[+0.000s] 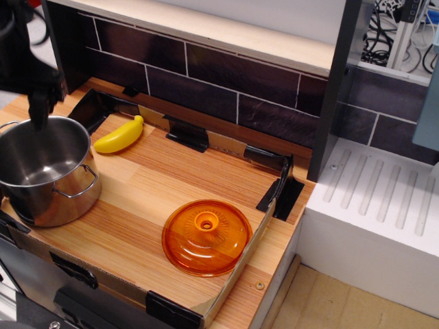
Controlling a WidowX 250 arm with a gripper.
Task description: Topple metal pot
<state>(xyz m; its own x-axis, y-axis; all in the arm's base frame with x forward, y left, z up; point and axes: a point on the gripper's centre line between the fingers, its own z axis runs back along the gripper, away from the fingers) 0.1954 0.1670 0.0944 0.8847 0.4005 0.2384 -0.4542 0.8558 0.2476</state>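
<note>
Observation.image gives you the wooden counter point(171, 185) from above and to the right, with the metal pot point(46, 171) standing upright at its left edge, near the front-left corner, its rim partly cut by the frame. Your gripper point(38, 103) hangs at the top-left corner of the view, one dark finger point(36, 110) pointing down at the pot's back rim. It may be touching or just above it; you cannot tell from this angle. Only that one finger is clearly visible, the rest runs out of frame, so you cannot tell how far the fingers are spread, and nothing visibly sits between them.

By my judgement you are in the approach step: the pot is not yet tipped. The next move calls for hooking or pressing the rim and pushing sideways, high on the wall, so it rolls over rather than slides. Watch the near edge of the counter, as the pot sits close to it.

The yellow banana point(119, 136) lies near the back-left corner, just beyond the pot, and the orange lid point(206, 236) rests toward the front-right edge, well apart from both.
</note>
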